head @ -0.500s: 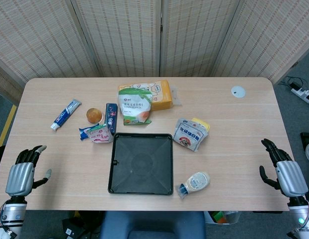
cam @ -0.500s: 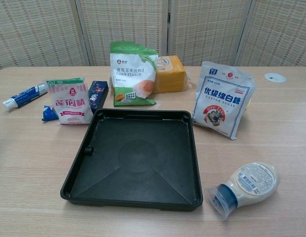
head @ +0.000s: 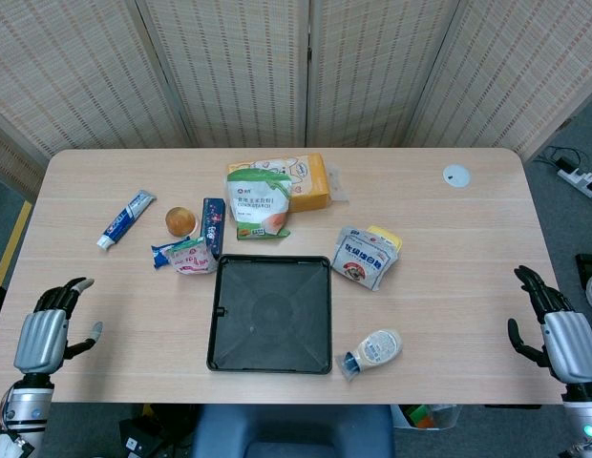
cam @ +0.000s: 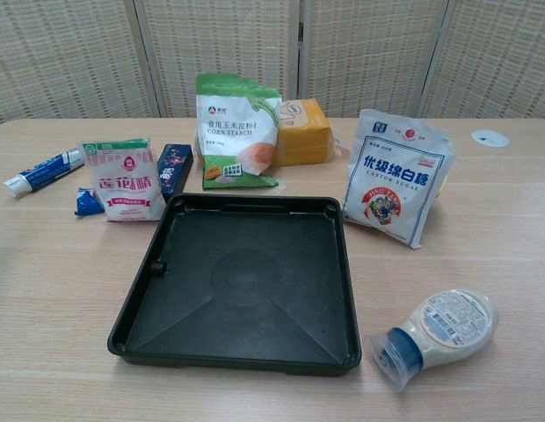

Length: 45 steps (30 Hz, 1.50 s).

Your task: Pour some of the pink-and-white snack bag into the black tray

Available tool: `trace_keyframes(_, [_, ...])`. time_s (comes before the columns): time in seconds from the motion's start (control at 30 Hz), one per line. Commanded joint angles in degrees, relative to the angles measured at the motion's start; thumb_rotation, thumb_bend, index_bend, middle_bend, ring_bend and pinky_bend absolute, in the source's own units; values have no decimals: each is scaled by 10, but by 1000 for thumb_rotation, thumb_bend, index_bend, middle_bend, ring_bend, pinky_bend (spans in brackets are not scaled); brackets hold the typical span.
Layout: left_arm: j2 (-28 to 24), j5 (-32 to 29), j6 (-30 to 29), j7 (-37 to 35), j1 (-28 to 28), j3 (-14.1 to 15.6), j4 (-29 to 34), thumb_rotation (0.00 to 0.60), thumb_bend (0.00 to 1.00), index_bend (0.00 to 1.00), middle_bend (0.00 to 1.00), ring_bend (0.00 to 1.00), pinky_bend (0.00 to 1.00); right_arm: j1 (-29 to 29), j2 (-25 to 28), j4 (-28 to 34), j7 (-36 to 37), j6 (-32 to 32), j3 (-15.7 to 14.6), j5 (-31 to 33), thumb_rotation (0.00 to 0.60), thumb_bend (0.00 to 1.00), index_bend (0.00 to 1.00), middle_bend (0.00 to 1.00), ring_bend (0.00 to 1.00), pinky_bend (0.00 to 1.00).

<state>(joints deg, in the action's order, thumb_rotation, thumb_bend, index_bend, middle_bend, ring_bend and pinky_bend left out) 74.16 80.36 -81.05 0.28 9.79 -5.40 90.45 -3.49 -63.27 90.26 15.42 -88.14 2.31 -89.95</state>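
The pink-and-white snack bag (head: 192, 255) (cam: 125, 179) stands upright just past the black tray's far left corner. The square black tray (head: 270, 313) (cam: 246, 280) lies near the table's front edge, with nothing in it. My left hand (head: 42, 336) hovers at the front left corner of the table, fingers apart and holding nothing. My right hand (head: 565, 340) hangs off the table's front right edge, also with fingers spread and nothing in it. Neither hand shows in the chest view.
A green corn starch bag (head: 259, 202), an orange box (head: 310, 181), a toothpaste tube (head: 125, 218), a round bun (head: 180, 221), a dark blue pack (head: 213, 225), a white sugar bag (head: 361, 258) and a lying squeeze bottle (head: 372, 351) surround the tray.
Both hands have barely moved. The objects have not moved.
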Motion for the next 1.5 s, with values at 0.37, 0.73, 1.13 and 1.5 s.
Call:
trace_keyframes(0.37, [63, -22, 168, -116, 109, -28, -134, 600, 339, 171, 259, 532, 639, 18, 15, 4, 8, -28, -5, -14, 600, 550, 0, 91, 225, 199])
trace_keyframes(0.73, [132, -38, 229, -199, 147, -33, -261, 600, 297, 57, 199, 696, 965, 24, 16, 3, 5, -32, -7, -14, 600, 550, 0, 91, 226, 199])
trace_keyframes(1.13, [214, -56, 314, -328, 209, -59, -405, 600, 298, 51, 164, 711, 995, 23, 18, 11, -6, -24, -6, -11, 600, 550, 0, 91, 228, 198])
trace_keyframes(1.5, [280, -39, 317, -403, 242, -62, -495, 600, 297, 187, 247, 753, 995, 24, 21, 23, -22, -17, -5, -4, 600, 550, 0, 91, 227, 198])
